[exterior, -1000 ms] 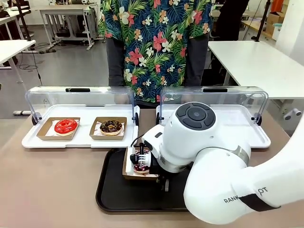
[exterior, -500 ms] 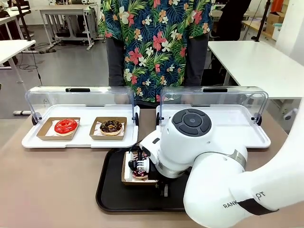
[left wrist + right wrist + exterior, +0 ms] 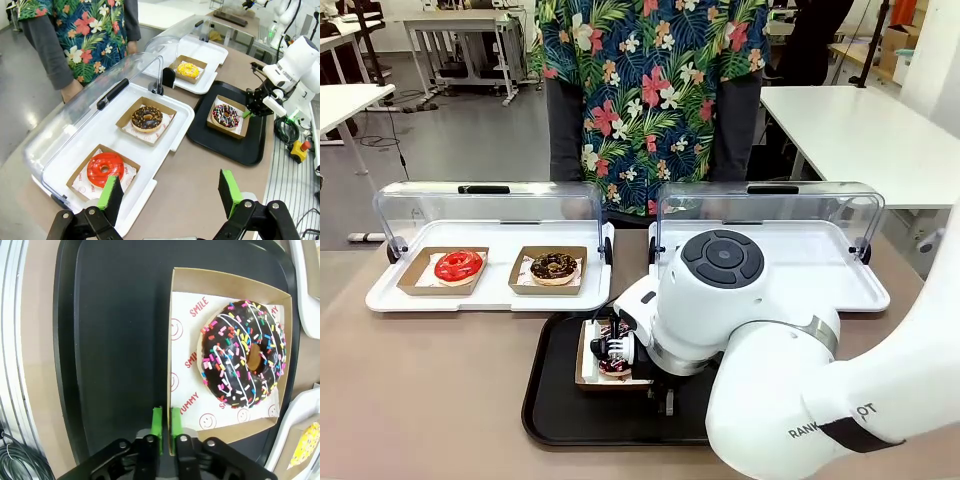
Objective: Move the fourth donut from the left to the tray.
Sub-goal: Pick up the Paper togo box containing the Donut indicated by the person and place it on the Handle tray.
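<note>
1. Two lidded white display trays [image 3: 490, 290] span the middle of the front view. Below them, at lower centre, the black tray [image 3: 552, 400] carries the fourth donut [image 3: 615, 364] in its cardboard holder [image 3: 582, 368], with the right gripper [image 3: 620, 345] at the holder's right side (its fingers are hard to make out here).
2. Left wrist view: the left gripper [image 3: 170, 197] sits at the bottom edge, pads spread wide, gripping nothing. The striped donut rests on the tray at right of centre.
3. Right wrist view: both green pads are pressed close at bottom centre, pinching the holder's left wall; the donut lies right of centre.
</note>
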Robot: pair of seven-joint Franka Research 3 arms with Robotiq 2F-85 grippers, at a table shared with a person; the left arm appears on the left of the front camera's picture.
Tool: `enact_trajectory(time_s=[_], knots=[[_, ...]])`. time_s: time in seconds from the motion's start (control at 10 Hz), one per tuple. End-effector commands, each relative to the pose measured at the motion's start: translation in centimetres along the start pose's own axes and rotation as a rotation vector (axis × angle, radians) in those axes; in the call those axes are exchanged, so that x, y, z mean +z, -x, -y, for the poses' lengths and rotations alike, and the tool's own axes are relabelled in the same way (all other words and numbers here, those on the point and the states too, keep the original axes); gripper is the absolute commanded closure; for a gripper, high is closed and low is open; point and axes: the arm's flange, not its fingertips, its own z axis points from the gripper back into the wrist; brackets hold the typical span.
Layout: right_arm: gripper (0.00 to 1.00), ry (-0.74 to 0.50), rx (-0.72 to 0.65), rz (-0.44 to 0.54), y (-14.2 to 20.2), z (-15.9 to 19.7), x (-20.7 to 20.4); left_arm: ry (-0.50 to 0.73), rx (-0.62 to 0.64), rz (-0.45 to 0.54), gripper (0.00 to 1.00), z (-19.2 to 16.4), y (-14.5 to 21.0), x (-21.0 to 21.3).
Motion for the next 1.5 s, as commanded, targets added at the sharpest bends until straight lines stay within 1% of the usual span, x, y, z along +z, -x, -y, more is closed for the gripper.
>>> enact_trajectory(time_s=[0.0,0.1,0.2,0.3,0.4,0.7,0.9,1.0,1.1,1.2,1.4], knots=[[0.00,0.021,-0.038,0.021,6.0,-4.7,1.7,0.004,0.010,0.011,0.00,0.1,-0.3,0.1],[0.38,0.012,-0.051,0.015,5.9,-4.7,2.2,0.004,0.010,0.011,0.00,0.1,-0.3,0.1],[0.00,-0.025,-0.058,0.017,6.0,-4.6,2.9,0.004,0.010,0.011,0.00,0.1,-0.3,0.1],[0.00,-0.032,-0.089,0.015,6.0,-4.6,3.9,0.004,0.010,0.011,0.00,0.1,-0.3,0.1],[0.00,-0.028,-0.081,0.005,5.8,-4.3,4.9,0.004,0.010,0.011,0.00,0.1,-0.3,0.1],[0.00,-0.040,-0.086,0.015,5.8,-4.0,7.6,0.004,0.010,0.011,0.00,0.1,-0.3,0.1],[0.00,-0.032,-0.075,0.015,5.6,-3.9,8.8,0.004,0.010,0.011,0.00,0.1,-0.3,0.1],[0.00,-0.031,-0.064,0.022,5.5,-3.9,9.1,0.004,0.010,0.011,0.00,0.1,-0.3,0.1],[0.00,-0.045,-0.063,0.055,5.5,-3.7,9.3,0.004,0.010,0.011,0.00,0.1,-0.3,0.1],[0.00,-0.005,-0.088,0.001,-0.7,-0.1,8.1,0.004,0.010,0.011,0.00,0.1,-0.3,0.1],[0.00,-0.005,-0.088,0.001,-0.7,-0.1,8.1,0.004,0.010,0.011,0.00,0.1,-0.3,0.1]])
